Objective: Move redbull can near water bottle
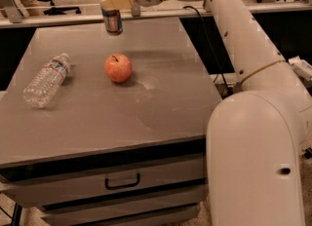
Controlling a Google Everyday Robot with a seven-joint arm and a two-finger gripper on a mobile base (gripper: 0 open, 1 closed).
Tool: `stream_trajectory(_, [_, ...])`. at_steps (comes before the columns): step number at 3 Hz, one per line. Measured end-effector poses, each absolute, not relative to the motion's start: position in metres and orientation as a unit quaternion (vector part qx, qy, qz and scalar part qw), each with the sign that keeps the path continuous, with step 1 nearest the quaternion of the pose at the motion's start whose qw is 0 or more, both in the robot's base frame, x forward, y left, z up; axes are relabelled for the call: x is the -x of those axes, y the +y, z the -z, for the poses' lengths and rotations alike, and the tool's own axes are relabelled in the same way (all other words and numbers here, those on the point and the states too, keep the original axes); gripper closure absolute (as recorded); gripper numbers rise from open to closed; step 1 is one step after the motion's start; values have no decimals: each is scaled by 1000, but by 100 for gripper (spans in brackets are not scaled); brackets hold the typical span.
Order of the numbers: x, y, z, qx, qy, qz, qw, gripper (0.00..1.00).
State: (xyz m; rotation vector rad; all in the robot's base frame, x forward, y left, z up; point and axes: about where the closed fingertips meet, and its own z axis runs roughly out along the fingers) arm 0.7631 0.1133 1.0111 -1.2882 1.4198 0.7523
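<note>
water bottle (pixel 46 80): lying on its side at the left of the table (pixel 165 103). Long axis runs diagonally, white cap toward the far right, base toward the near-left edge. Cap end points roughly at the table's far edge.

redbull can (pixel 113 23): upright, long axis vertical, silver top up. It sits over the far part of the table, behind the apple (pixel 118 67) and slightly left of it, well apart from the bottle. Its bottom looks clear of the surface, but I can't be sure.

gripper (pixel 115 5): at the top of the view over the table's far edge, claw clamped on the upper part of the can, fingers pointing left.

arm (pixel 243 40): comes in from the right. It rises from the big white base (pixel 258 161) at the table's near-right corner, then runs up and left to a near-horizontal wrist.

drawer (pixel 122 181): under the tabletop, closed, dark handle on its front, contents not visible. Second drawer front below it, also closed.
</note>
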Motion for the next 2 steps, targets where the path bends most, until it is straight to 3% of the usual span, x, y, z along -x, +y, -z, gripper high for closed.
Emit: stream_trajectory(2, [-740,156,-990,563,569,-366,475,100])
